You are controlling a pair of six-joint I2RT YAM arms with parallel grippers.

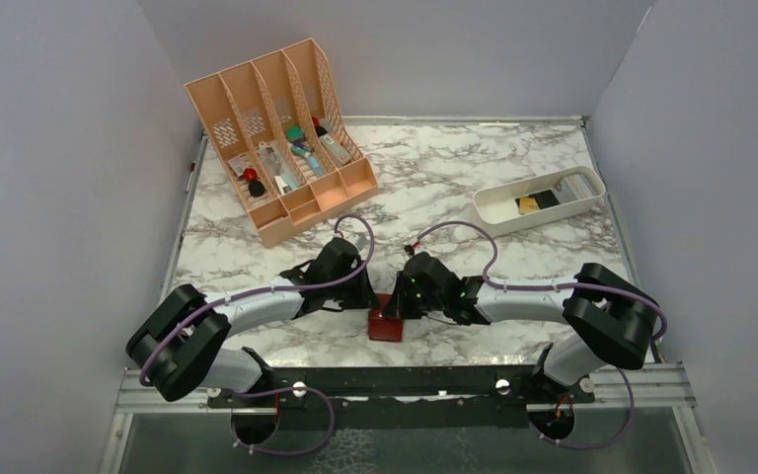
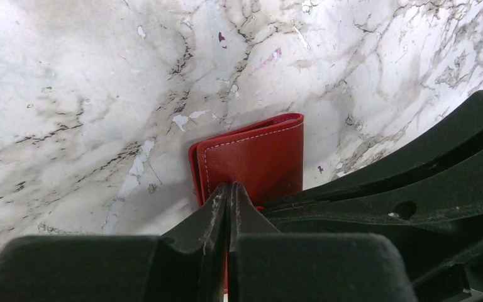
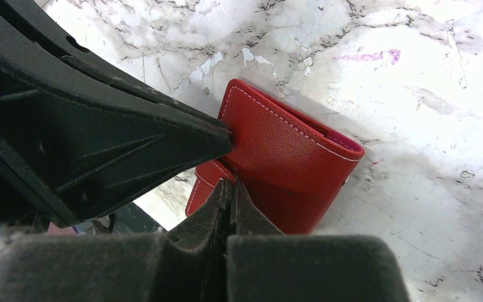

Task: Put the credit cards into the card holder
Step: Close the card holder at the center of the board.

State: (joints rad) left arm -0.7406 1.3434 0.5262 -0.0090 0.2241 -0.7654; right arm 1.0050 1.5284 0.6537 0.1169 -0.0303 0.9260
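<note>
The dark red card holder (image 1: pixel 386 326) lies folded on the marble table near the front edge, between my two grippers. It also shows in the left wrist view (image 2: pixel 258 157) and the right wrist view (image 3: pixel 289 163). My left gripper (image 1: pixel 373 301) (image 2: pixel 229 187) is shut on the holder's left side, with red showing between its fingers. My right gripper (image 1: pixel 398 304) (image 3: pixel 231 184) is shut at the holder's edge beside its small strap (image 3: pixel 206 182). A dark credit card (image 1: pixel 545 198) lies in the white tray. No card shows at the holder.
The white oblong tray (image 1: pixel 543 216) stands at the back right, with a yellowish item beside the card. The peach slotted organizer (image 1: pixel 276 138) with small items stands at the back left. Grey walls enclose the table on three sides.
</note>
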